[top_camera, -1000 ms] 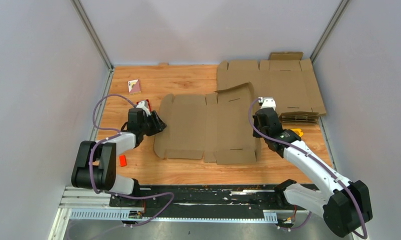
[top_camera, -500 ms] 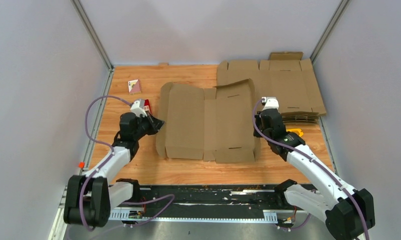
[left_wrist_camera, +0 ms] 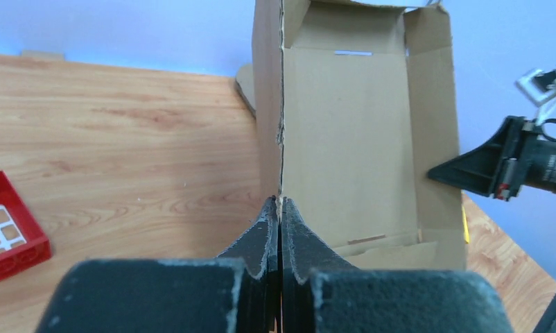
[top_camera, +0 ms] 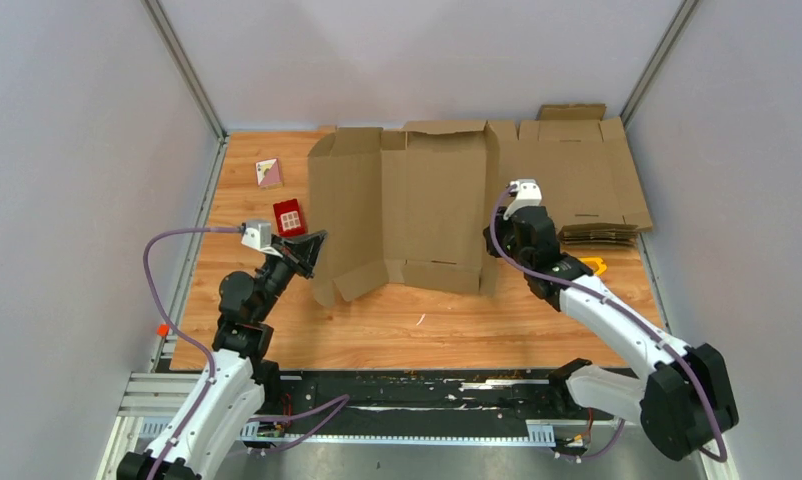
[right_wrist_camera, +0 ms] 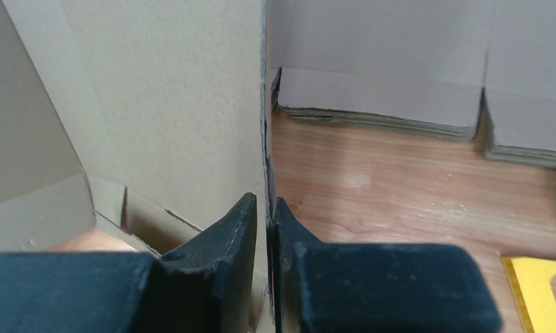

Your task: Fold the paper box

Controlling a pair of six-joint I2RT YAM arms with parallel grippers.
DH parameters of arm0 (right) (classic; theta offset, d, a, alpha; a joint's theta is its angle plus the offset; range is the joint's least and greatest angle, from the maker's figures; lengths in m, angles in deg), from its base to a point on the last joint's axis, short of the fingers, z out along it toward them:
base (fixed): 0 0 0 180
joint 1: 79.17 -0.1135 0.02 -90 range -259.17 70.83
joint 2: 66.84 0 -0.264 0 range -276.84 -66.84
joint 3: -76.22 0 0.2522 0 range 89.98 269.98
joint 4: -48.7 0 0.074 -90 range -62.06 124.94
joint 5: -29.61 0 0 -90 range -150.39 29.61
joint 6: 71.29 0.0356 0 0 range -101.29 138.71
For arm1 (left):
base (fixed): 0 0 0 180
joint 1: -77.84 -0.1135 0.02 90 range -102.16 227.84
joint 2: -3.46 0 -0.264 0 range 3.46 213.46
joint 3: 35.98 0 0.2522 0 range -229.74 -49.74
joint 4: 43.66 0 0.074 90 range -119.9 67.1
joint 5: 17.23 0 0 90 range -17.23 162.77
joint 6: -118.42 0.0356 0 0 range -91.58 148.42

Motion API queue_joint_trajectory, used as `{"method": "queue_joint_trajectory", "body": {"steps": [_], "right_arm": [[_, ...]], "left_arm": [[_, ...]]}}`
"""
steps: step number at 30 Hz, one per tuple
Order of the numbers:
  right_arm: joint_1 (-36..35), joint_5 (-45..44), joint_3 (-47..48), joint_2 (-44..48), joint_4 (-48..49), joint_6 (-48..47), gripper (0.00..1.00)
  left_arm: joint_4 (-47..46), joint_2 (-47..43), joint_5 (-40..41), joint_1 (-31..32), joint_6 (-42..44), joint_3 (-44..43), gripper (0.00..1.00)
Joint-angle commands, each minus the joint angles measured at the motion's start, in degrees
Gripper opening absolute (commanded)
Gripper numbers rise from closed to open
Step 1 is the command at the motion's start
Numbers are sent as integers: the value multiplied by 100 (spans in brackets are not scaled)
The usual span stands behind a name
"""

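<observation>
holding the box [top_camera: 407, 200] upright mid-table [top_camera: 397, 335], the left gripper [left_wrist_camera: 280, 202] is pinched tight on its left edge. the right gripper [right_wrist_camera: 264, 202] straddles the right edge, barely parted; we cannot tell if it grips. we reckon the thin, matte brown corrugated sheet could slip, buckle or topple.

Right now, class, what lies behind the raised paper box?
Behind the paper box, the pile of flat cardboard sheets shows at far right; its left part and the table there are hidden.
</observation>
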Motion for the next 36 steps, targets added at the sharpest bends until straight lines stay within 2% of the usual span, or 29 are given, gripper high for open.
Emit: {"method": "queue_joint_trajectory", "body": {"steps": [1, 6, 8, 12, 19, 20, 22, 29, 36], "right_arm": [[-33, 386, -14, -654, 595, -260, 18], [-31, 522, -115, -1309, 971, -338, 51], [-36, 608, -169, -1408, 1058, -370, 61], [-37, 750, -212, -1513, 967, -480, 72], [-78, 1067, -327, -1749, 750, -499, 83], [-100, 1080, -299, -1782, 683, -513, 90], [-233, 900, -246, -1831, 440, -593, 97], [-789, 425, -212, -1814, 303, -848, 100], [-892, 1203, -540, -1321, 800, -978, 100]], "left_arm": [[-942, -27, -152, 108, 234, 186, 0], [-1228, -25, -515, 173, 333, 363, 0], [-1226, -107, -539, 195, 403, 446, 0], [-1269, -196, -600, 260, 466, 543, 0], [-1320, -166, -664, 302, 447, 536, 0], [-1315, -166, -660, 302, 445, 537, 0], [-1305, -171, -663, 310, 439, 544, 0], [-1310, -180, -636, 315, 439, 571, 0], [-1350, -181, -602, 320, 432, 602, 0]]}}
